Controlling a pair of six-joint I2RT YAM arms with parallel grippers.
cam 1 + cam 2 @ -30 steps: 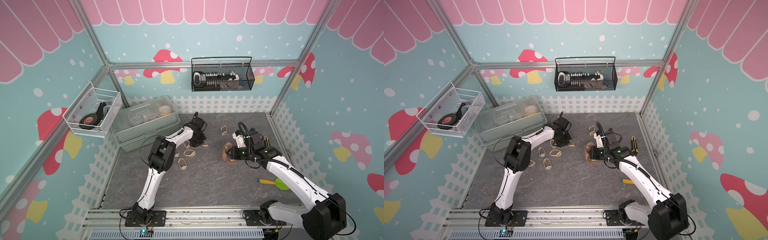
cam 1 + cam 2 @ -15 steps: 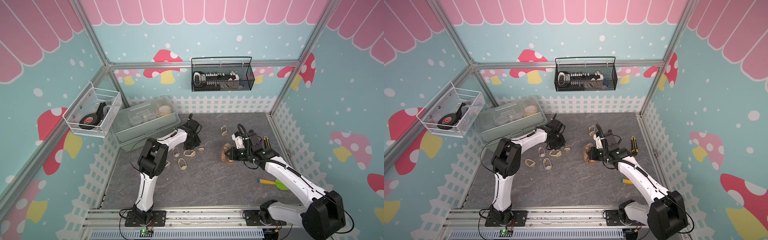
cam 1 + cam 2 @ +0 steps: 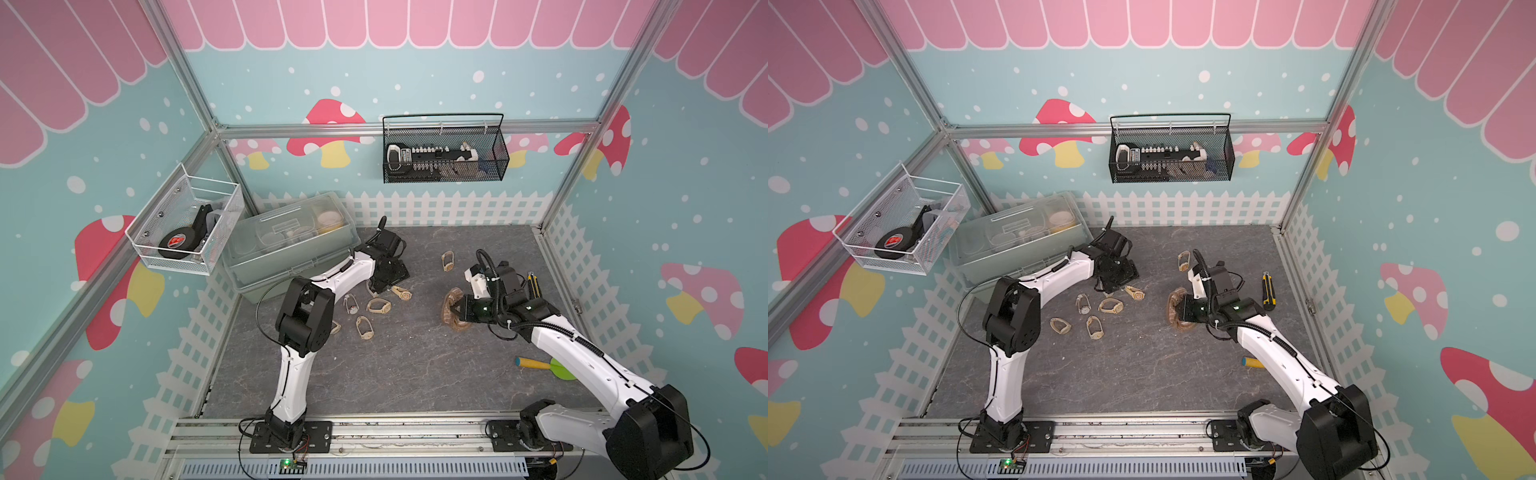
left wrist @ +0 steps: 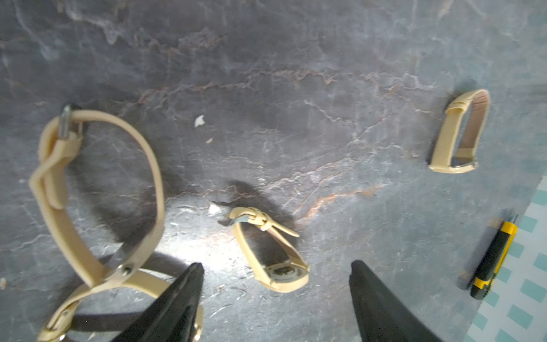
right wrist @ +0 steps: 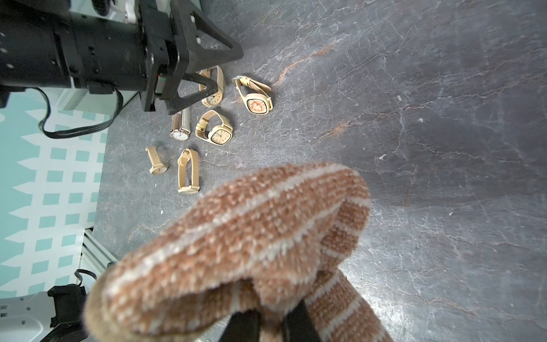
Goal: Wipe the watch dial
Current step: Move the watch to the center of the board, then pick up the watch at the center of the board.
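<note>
In both top views, a brown striped cloth [image 3: 449, 300] is being pinched by the right gripper [image 3: 457, 311], whose jaws are being pressed together on the fabric. The left gripper [image 3: 1113, 286] is being held low, well apart from the cloth, as are several beige watches [image 3: 1111, 306].

In the left wrist view, its fingers [image 4: 183, 296] are being held spread, and the watch [image 4: 276, 266] is being shown lying untouched on the dark mat [image 4: 296, 118] between their tips.

In the right wrist view, the watch [image 5: 257, 100] is being shown dial up beyond the cloth [image 5: 236, 237], apart from it.

Mushroom-print walls [image 3: 415, 83] — grey stone floor [image 3: 395, 374].
</note>
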